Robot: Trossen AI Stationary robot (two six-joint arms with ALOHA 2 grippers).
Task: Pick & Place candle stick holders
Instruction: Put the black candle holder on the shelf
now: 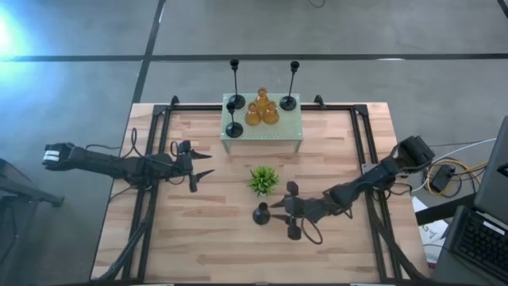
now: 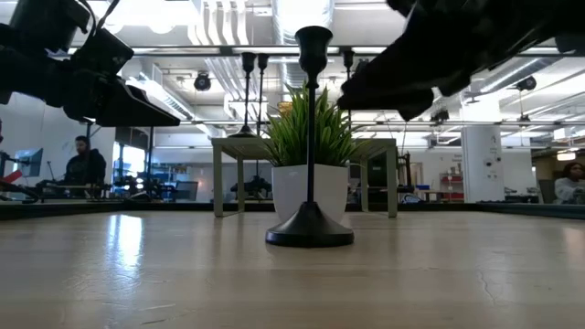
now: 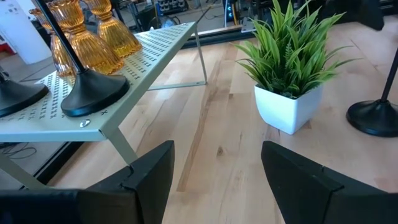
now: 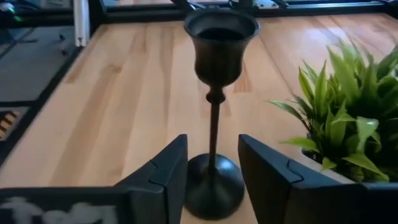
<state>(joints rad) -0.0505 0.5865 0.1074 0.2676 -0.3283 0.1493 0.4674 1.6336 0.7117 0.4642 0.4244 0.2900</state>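
A tall thin-stemmed black candle stick holder stands upright on its round base on the table, near the small green plant. My right gripper is open. In the right wrist view its fingers stand on either side of the holder's stem without touching. Three more tall black holders and three amber glass holders stand on the pale green perforated stand. My left gripper is open and empty, left of the stand's near corner.
The potted plant stands just behind the holder in the low view, close to my right gripper. The stand is at the table's far middle. Bare wood lies near the front edge. People show in the room beyond.
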